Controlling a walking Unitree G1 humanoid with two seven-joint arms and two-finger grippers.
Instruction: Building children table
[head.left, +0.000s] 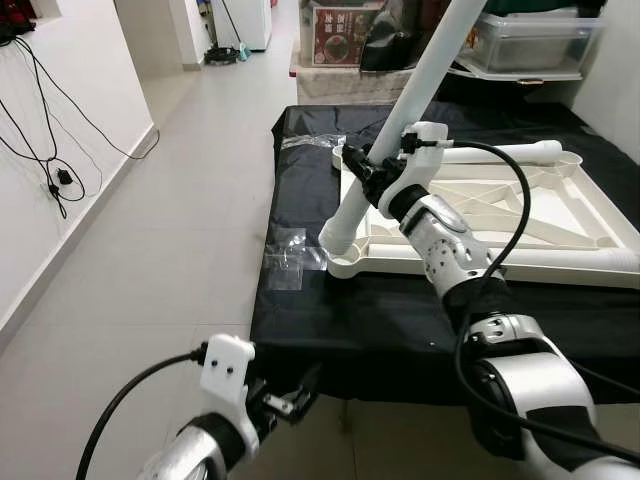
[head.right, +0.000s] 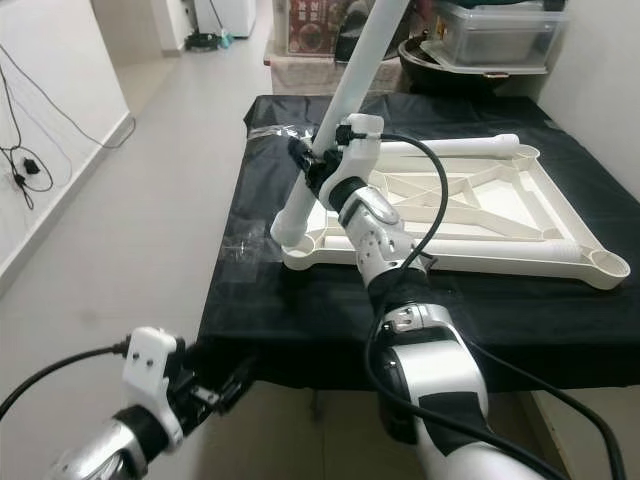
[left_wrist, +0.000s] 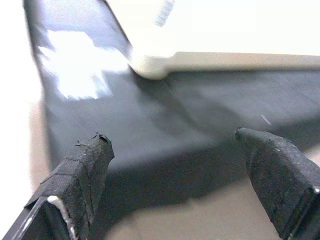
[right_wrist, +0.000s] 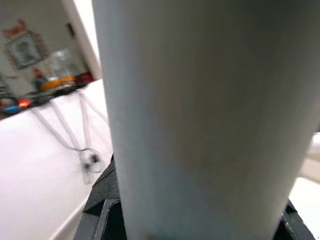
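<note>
— What's nearest to you?

— My left hand, low, just off the near edge of the worktop. Its fingers are spread wide with nothing between them, pointing at the black cloth and the near corner of the tabletop.

— And the table itself?

— The white tabletop lies upside down on the cloth, ribs facing up, its near left corner close to the worktop's left edge. I see a round socket at its right corner, with nothing in it. Two loose legs lie along the frame: one on the near side, one on the far side.

— Your right hand?

— My right hand is clamped around a third leg. The leg stands tilted, its lower end at the near left corner socket, its top leaning away and to the right. I can't tell whether the end is seated.

— Anything else on the worktop?

— Clear plastic wrap by the left edge, more further back.

— And beyond?

— A clear lidded bin on a shelf; its contents I can't make out. Black cables hang on the left wall.
</note>
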